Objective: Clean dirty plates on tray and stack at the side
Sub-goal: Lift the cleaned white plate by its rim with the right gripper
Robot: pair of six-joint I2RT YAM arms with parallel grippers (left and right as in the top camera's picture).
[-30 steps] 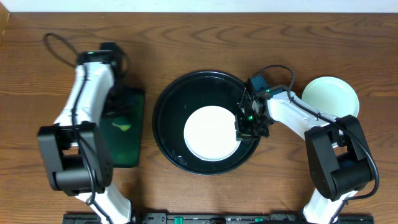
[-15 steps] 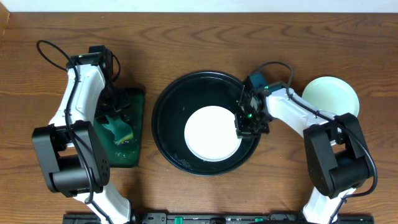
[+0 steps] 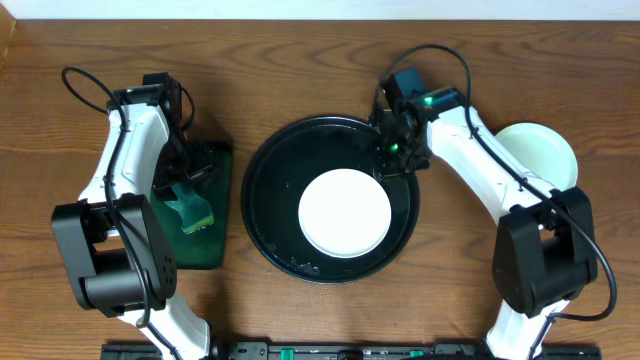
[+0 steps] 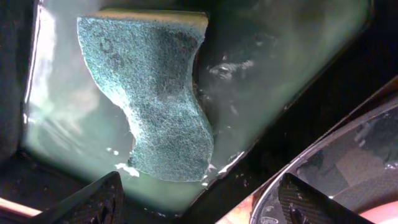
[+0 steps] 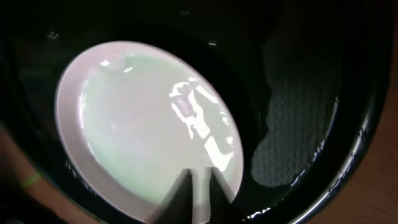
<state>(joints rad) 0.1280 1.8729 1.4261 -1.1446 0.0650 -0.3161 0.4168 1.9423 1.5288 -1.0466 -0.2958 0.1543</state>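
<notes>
On the left of the bench (image 3: 300,60), a green tray (image 3: 222,200) holds a teal sponge (image 4: 155,93). The left gripper (image 4: 202,196) hangs over it, fingers spread wide and empty. In the middle, one clean plate (image 3: 343,213) lies in the black tray (image 3: 262,170). The right gripper (image 3: 400,155) sits over the tray's far right rim, fingers nearly together and gripping nothing. Its arm crosses in front of the side plate (image 3: 540,150) on the bench at far right. Half a second ago this gripper was at the plate's right edge; it has drawn back. The left arm has hardly moved.
</notes>
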